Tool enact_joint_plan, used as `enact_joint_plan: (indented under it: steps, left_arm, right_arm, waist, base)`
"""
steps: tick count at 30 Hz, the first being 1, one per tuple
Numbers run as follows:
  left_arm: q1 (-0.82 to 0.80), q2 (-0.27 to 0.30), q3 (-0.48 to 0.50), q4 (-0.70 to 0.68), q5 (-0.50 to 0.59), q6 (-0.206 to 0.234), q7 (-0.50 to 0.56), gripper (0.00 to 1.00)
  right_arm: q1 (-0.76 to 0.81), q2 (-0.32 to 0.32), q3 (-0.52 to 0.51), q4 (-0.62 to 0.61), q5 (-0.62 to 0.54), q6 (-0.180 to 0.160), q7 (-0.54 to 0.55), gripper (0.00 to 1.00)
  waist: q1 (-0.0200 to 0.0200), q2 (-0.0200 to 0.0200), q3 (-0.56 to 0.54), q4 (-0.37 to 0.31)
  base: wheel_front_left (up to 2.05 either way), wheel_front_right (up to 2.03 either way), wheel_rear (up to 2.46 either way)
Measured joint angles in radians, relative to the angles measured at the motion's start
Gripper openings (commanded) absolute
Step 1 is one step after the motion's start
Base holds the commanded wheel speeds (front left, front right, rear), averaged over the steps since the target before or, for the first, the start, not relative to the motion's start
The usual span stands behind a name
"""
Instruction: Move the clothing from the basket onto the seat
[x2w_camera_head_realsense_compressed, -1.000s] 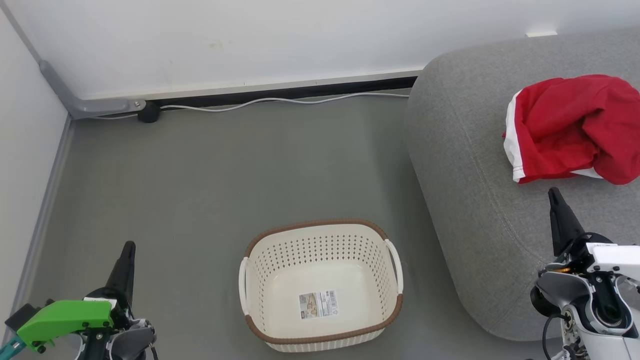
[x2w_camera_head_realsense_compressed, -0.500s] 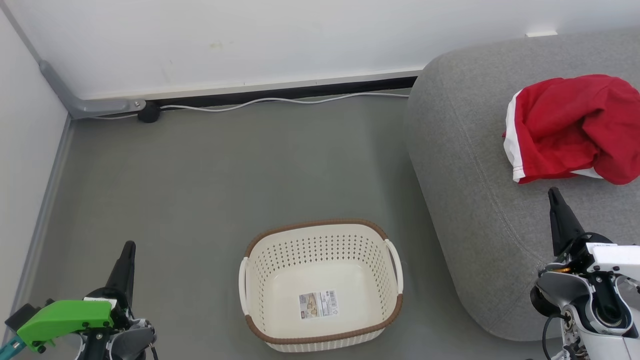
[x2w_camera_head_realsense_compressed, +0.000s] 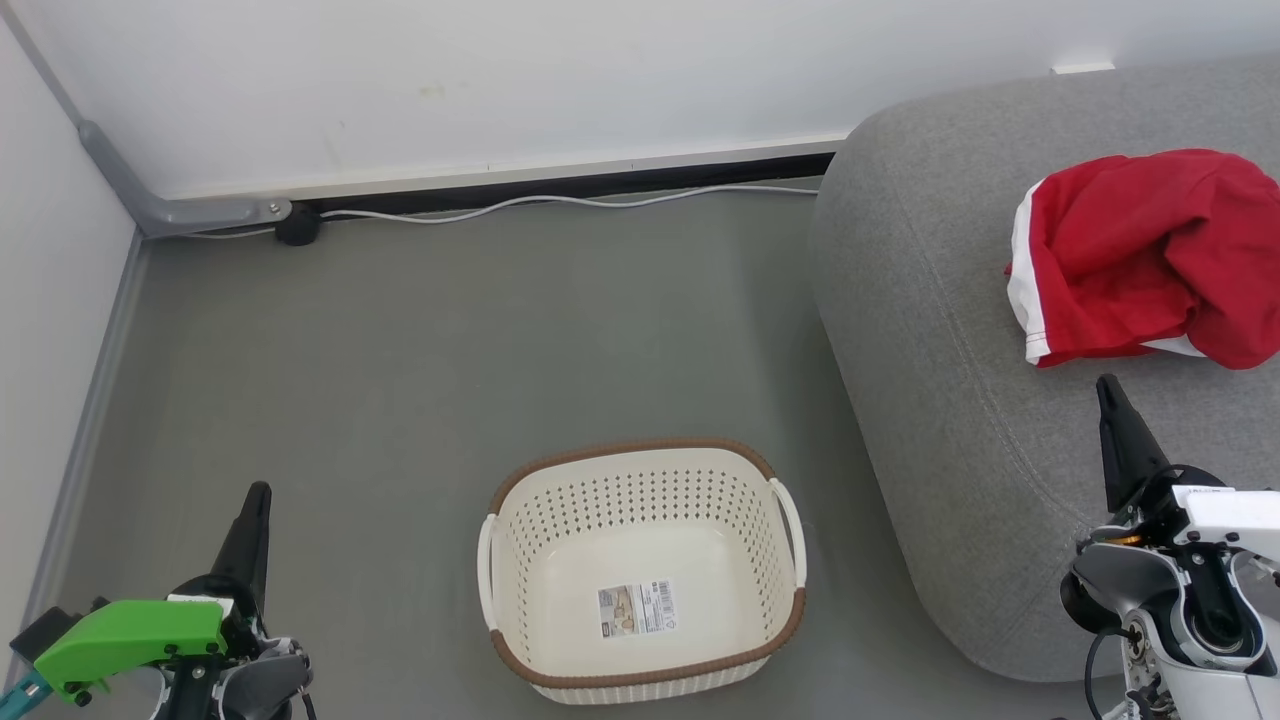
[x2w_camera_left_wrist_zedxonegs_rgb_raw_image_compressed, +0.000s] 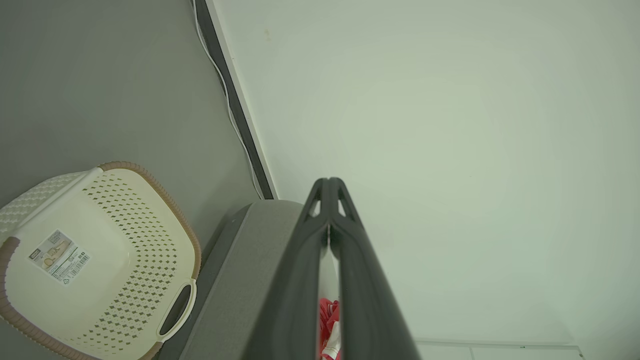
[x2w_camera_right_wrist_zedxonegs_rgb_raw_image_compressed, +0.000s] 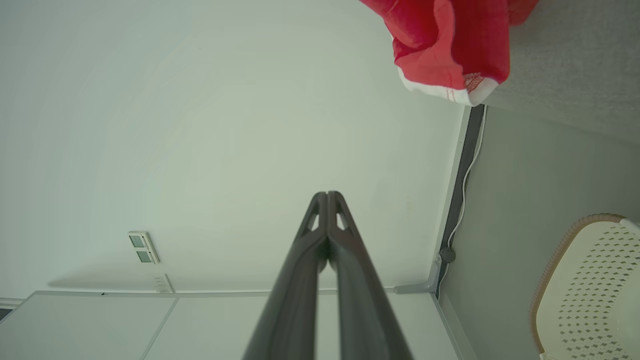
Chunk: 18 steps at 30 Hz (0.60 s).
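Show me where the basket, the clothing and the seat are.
basket (x2w_camera_head_realsense_compressed: 640, 490): head view, far perforated wall.
clothing (x2w_camera_head_realsense_compressed: 1130, 250): head view, middle of the red fabric.
seat (x2w_camera_head_realsense_compressed: 930, 350): head view, bare grey cushion left of the clothing.

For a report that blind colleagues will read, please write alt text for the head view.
Red clothing with white trim lies crumpled on a grey seat at the right; the cream perforated basket on the floor holds only its label sticker. The left gripper and right gripper, both shut and empty, point up from the lower corners.
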Motion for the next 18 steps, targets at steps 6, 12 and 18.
enact_joint_plan:
  steps: [6,12,18]
  left_arm:
    - [0.0,0.0,0.0,0.0,0.0,0.0,0.0,0.0]
    - [0.0,0.0,0.0,0.0,0.0,0.0,0.0,0.0]
    - [0.0,0.0,0.0,0.0,0.0,0.0,0.0,0.0]
  right_arm:
    - [0.0,0.0,0.0,0.0,0.0,0.0,0.0,0.0]
    - [0.0,0.0,0.0,0.0,0.0,0.0,0.0,0.0]
    - [0.0,0.0,0.0,0.0,0.0,0.0,0.0,0.0]
  waist:
    - [0.0,0.0,0.0,0.0]
    - [0.0,0.0,0.0,0.0]
    - [0.0,0.0,0.0,0.0]
  base:
    - [0.0,0.0,0.0]
    - [0.0,0.0,0.0]
    - [0.0,0.0,0.0]
